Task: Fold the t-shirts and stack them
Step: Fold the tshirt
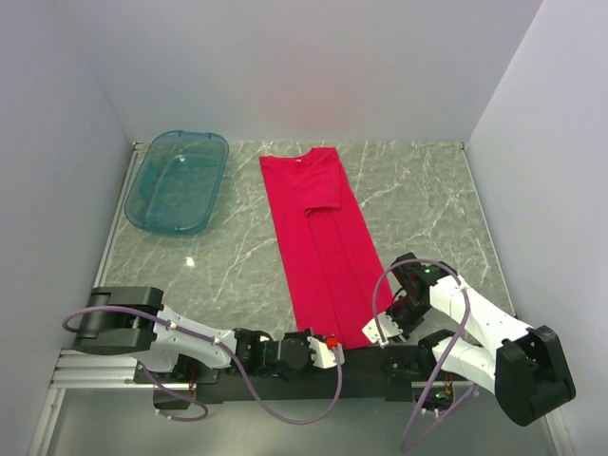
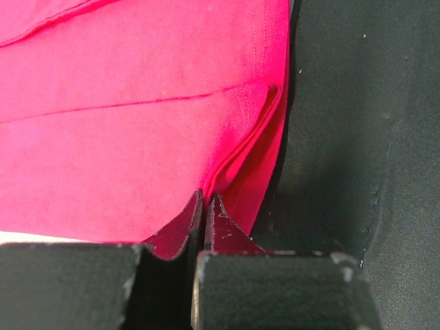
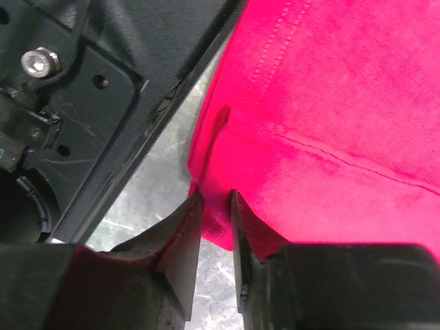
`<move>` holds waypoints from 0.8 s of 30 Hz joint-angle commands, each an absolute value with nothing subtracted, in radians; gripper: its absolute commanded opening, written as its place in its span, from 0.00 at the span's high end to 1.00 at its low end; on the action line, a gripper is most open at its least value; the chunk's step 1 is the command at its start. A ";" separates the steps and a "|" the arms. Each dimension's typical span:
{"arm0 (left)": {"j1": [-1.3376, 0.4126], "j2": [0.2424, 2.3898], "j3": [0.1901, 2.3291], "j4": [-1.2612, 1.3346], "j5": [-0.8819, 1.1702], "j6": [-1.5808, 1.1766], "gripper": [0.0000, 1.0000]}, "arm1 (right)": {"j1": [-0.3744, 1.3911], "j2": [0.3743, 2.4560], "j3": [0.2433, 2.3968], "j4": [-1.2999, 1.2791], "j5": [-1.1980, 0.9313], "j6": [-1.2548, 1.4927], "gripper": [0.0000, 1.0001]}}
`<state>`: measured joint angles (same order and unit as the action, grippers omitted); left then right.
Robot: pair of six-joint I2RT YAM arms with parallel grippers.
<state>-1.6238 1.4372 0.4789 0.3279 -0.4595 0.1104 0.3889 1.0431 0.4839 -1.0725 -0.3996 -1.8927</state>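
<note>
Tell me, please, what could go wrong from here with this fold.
The right gripper straddles only the very corner of the hem of the t-shirt, so the fabric may slip free, or only one layer may get caught. The left gripper pinches a layered fold edge, and lifting could let the layers splay and spoil the lengthwise fold.

A grey-green, marble-patterned tabletop (image 1: pixel 237 266) with white veins fills the middle of the top view. Plain matte white walls close it in: a back wall (image 1: pixel 304 66) across the top of the frame, a left wall (image 1: pixel 57 152) and a right wall (image 1: pixel 556 171) down the sides. The light is soft and even, with one small bright glint (image 1: pixel 190 261) left of centre.
</note>
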 commanded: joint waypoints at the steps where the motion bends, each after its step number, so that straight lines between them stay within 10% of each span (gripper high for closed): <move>1: -1.618 1.424 0.511 0.367 -0.443 0.095 0.99 | 0.402 1.029 0.469 -0.997 -0.396 -1.856 0.72; 3: -1.618 1.420 0.509 0.367 -0.443 0.094 0.99 | 0.403 1.023 0.466 -0.979 -0.403 -1.836 1.00; 24: -1.316 1.161 0.414 0.426 -0.302 0.109 1.00 | 0.186 1.156 0.827 -1.168 -0.675 -1.679 1.00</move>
